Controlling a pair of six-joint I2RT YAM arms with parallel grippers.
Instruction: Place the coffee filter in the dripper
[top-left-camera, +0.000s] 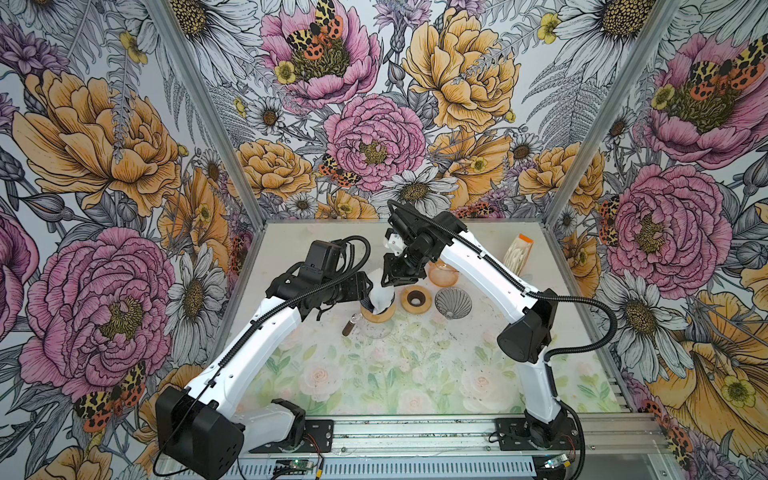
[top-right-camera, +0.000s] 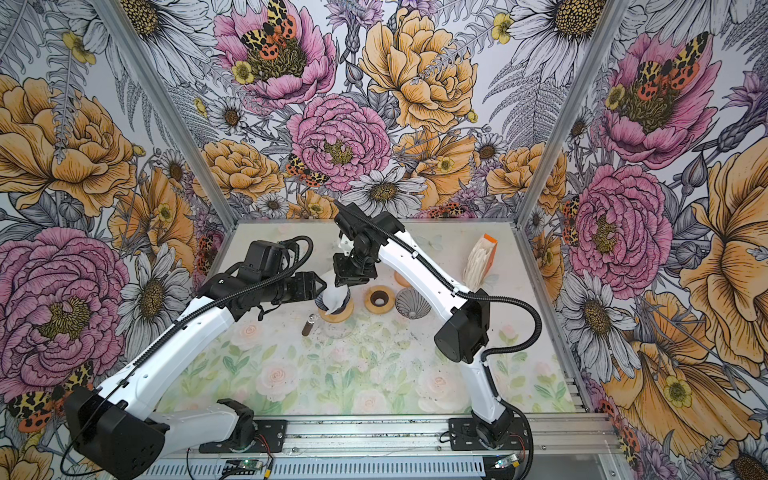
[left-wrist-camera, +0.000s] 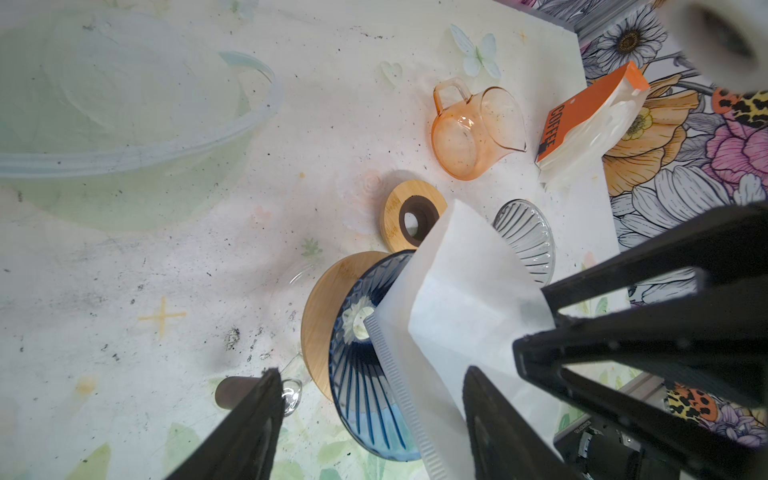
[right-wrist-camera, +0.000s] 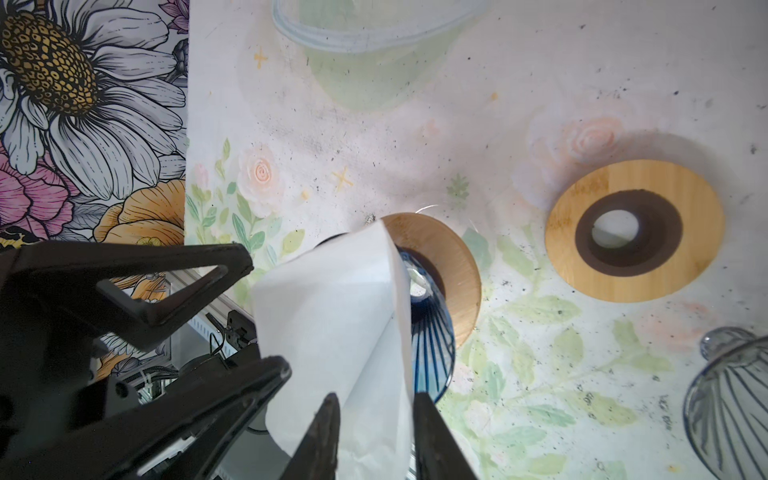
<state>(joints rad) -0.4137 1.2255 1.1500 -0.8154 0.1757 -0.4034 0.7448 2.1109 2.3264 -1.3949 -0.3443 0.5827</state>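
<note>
The white paper coffee filter (top-left-camera: 381, 293) (top-right-camera: 334, 297) stands tilted with its tip in the blue ribbed dripper (left-wrist-camera: 361, 386) (right-wrist-camera: 428, 345), which rests on a wooden ring (top-left-camera: 376, 319). Much of the filter (left-wrist-camera: 457, 282) (right-wrist-camera: 332, 299) rises above the rim. My left gripper (left-wrist-camera: 372, 371) (top-left-camera: 366, 289) comes in from the left. It is partly open, spanning the dripper's rim and the filter's seam. My right gripper (right-wrist-camera: 376, 399) (top-left-camera: 392, 282) reaches down from behind. Its fingers stand apart with a fold of the filter loose between them.
A second wooden ring (top-left-camera: 415, 298), a clear ribbed glass dripper (top-left-camera: 453, 303) and an orange glass pitcher (top-left-camera: 442, 274) stand just right of the dripper. A pack of filters (top-left-camera: 519, 249) leans at the back right. A brown handle (top-left-camera: 349, 326) juts out below the dripper.
</note>
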